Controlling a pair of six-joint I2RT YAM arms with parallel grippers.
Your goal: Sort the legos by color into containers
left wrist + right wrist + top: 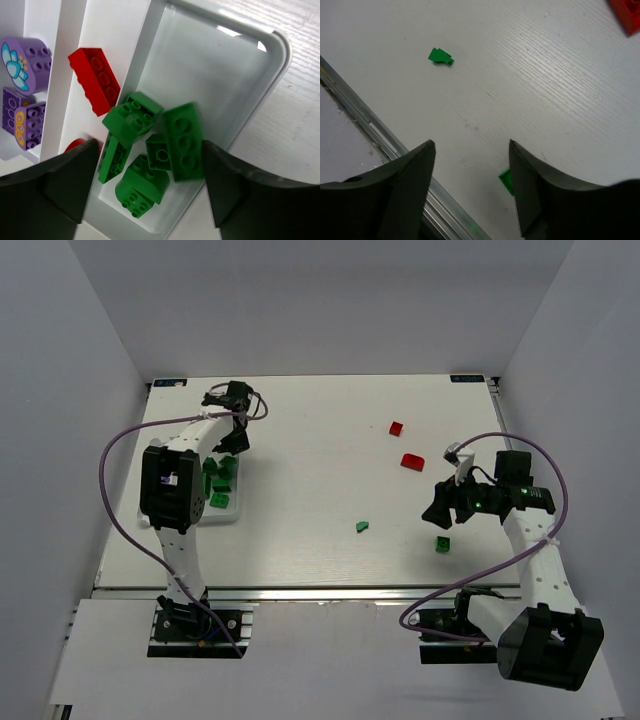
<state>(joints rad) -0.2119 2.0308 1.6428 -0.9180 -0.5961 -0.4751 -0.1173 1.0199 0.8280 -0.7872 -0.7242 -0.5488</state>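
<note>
so, by the look of it, going after the loose greens with the right gripper (470,170), spread open and gripping nothing. peeking out beside the inner edge of one finger (535,190) in the wrist view: a green brick (506,180), mostly hidden, so no telling its long axis. seen from above, lies just on the base side of that gripper, almost under it. probably calls for only a short pull back toward the base, then a drop. farther from the right gripper, out ahead and to its left: a small green wedge (440,55), long axis roughly in line with the finger-to-finger gap, so likely a wrist turn first. beyond the gripper, away from its base: two loose red bricks (412,461). well apart to its left: the white tray (277,42), with the left gripper (150,185) above it, likewise open and empty, over a green pile (140,125). plainly nearer the loose greens: the right gripper.
</note>
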